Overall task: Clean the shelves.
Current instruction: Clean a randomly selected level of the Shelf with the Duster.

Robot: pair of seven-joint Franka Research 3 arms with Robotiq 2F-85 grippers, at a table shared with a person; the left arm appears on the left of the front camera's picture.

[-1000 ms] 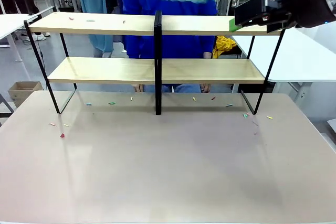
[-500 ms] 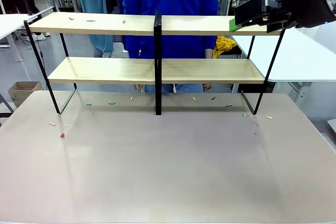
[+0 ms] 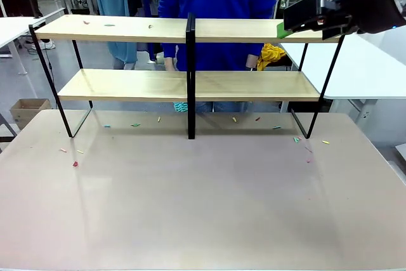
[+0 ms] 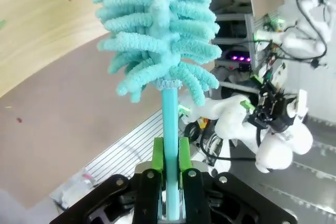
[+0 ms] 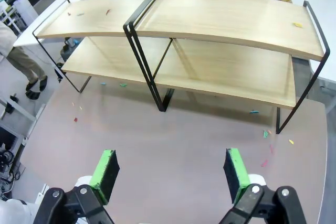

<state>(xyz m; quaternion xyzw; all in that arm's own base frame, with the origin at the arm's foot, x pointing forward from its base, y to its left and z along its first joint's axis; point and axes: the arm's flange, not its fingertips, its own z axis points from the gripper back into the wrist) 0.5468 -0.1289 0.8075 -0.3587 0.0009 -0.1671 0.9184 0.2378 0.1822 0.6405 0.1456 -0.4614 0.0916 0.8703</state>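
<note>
Left end effector (image 4: 169, 166), clamped on a teal duster (image 4: 157, 35), aims its fluffy head at the shelves (image 4: 47, 30), whose board lies beyond the tip.

Count: 1 set of shelves (image 3: 254, 30) with 2 light-wood boards (image 3: 139, 84) and 1 central post (image 3: 190, 74); 2 teal chenille dusters (image 4: 157, 35); 2 grippers, left gripper (image 4: 170, 161) and right gripper (image 5: 169, 156). Top board: 3 coloured bits (image 3: 109, 25) on its left half, 1 yellow bit (image 5: 297, 24) near its right end; tabletop (image 3: 203, 207): roughly a dozen scraps (image 3: 75, 164), exact number unclear. Also 1 cardboard box (image 3: 25, 111), 1 person in blue (image 3: 216, 4)
</note>
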